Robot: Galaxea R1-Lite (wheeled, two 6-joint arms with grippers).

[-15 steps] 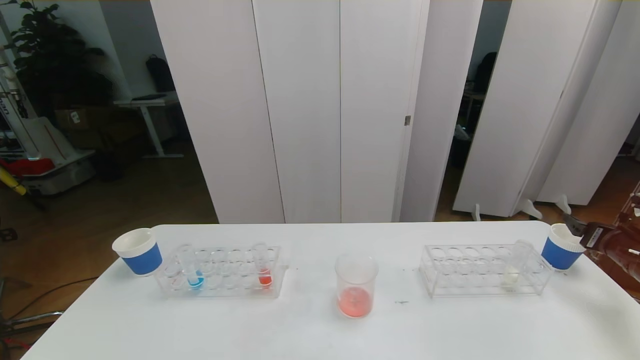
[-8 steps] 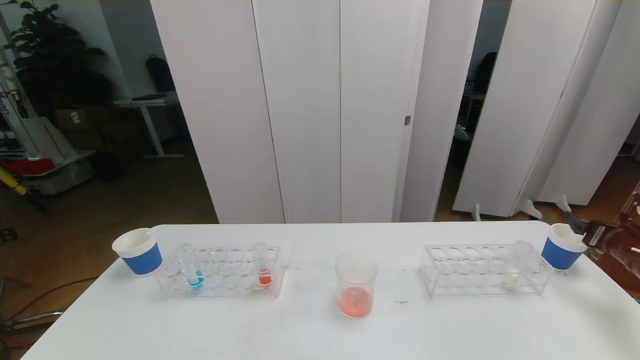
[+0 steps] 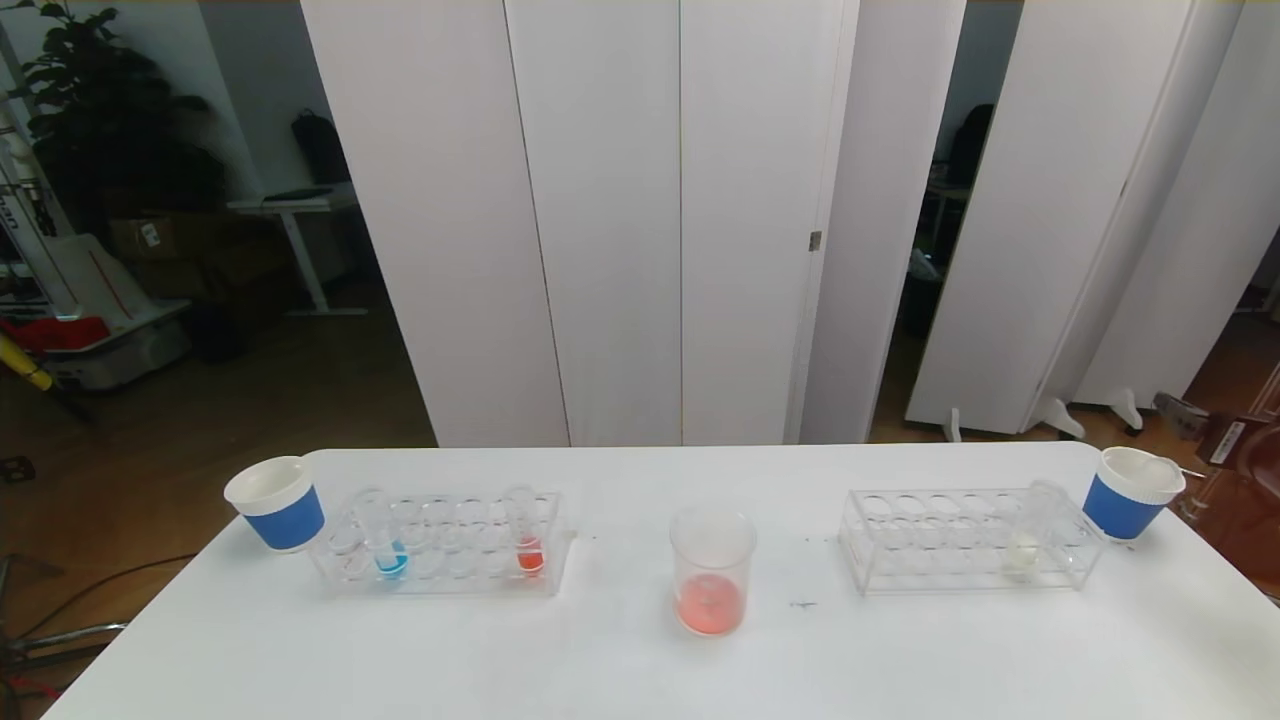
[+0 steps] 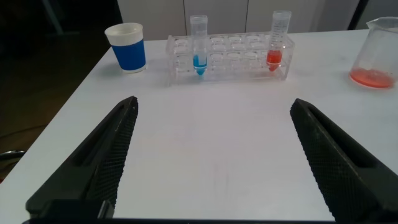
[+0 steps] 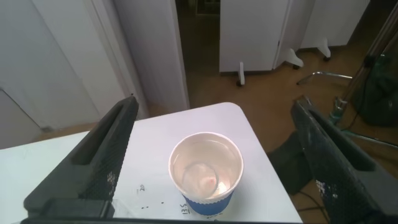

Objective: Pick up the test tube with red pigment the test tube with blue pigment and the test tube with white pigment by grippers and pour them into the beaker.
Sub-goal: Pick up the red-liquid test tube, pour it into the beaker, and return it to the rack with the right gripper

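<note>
1. Overhead, our right gripper [image 5: 211,118] hangs with its fingers [image 5: 99,162] spread wide and holding nothing, above the right-hand paper cup [image 5: 206,171], which stands at the table's far right corner. In the head view the arm shows only at the right edge, beyond that cup [image 3: 1132,492].
2. We see a clear, emptied tube in that cup.
3. Our left gripper [image 4: 211,155] is likewise wide open and empty, hovering low over the bare near-left part of the white table [image 4: 211,143], well short of the racks.
4. Ahead of it stands the left rack [image 4: 230,57], with the test tube with blue pigment [image 4: 199,42] upright near its left end and a tube of orange-red liquid [image 4: 279,38] upright near its right end.
5. Just beside that rack's left end stands a second paper cup [image 3: 277,502].
6. The beaker [image 3: 711,570] stands at the table's middle, between the racks, with orange-red liquid in its bottom.
7. The right rack [image 3: 965,540] holds the test tube with white pigment [image 3: 1030,530] upright near its right end.
</note>
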